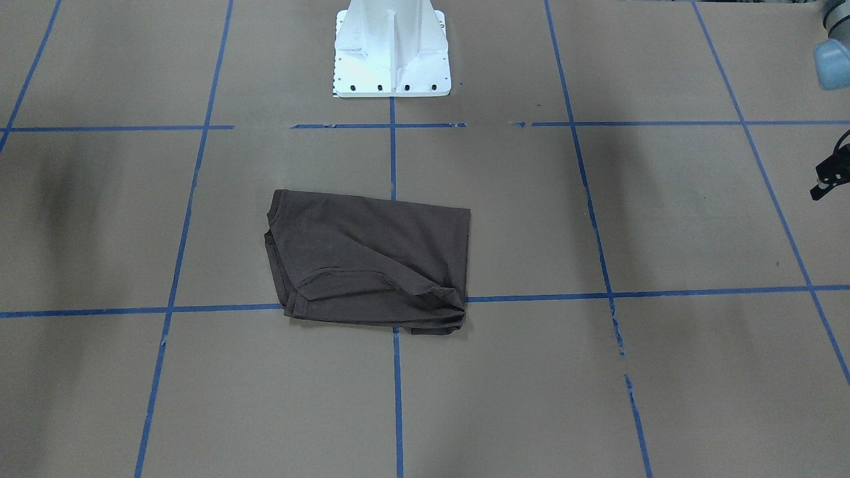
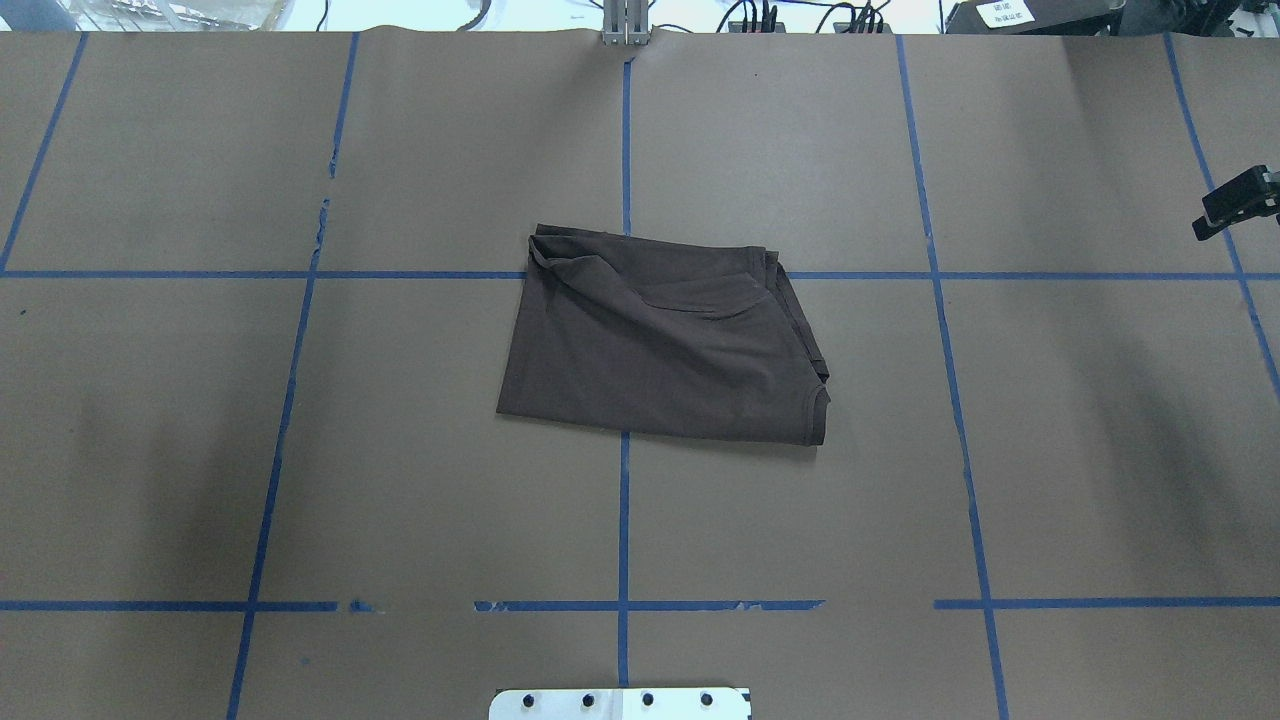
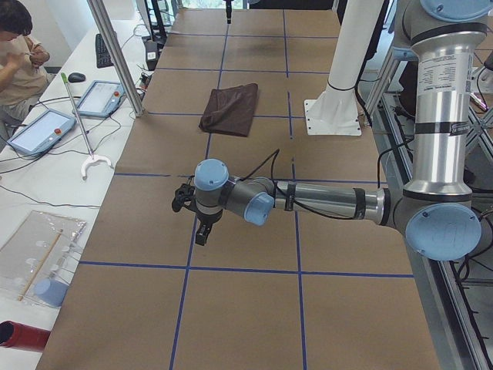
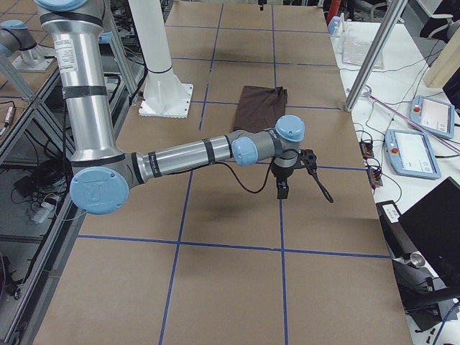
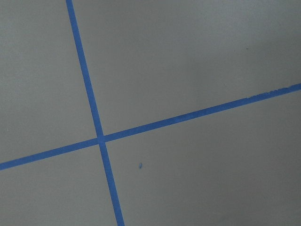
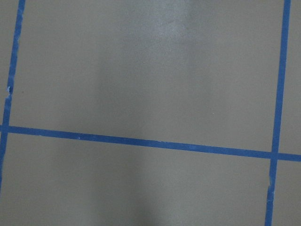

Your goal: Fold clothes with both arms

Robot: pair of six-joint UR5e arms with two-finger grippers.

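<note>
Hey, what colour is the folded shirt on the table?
The shirt is plain dark brown, clearest in the overhead exterior view.

One T-shirt [image 1: 368, 259]; left arm [image 3: 323, 202], right arm [image 4: 187, 153] — two; one pedestal [image 1: 392, 46]; one person [image 3: 19, 81].

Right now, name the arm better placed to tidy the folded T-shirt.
Right, narrowly. The T-shirt lies mostly right of the centre tape line, and the right arm has its jaws at the overhead view's edge; the left arm has its jaws outside that view. Both are far off.
</note>
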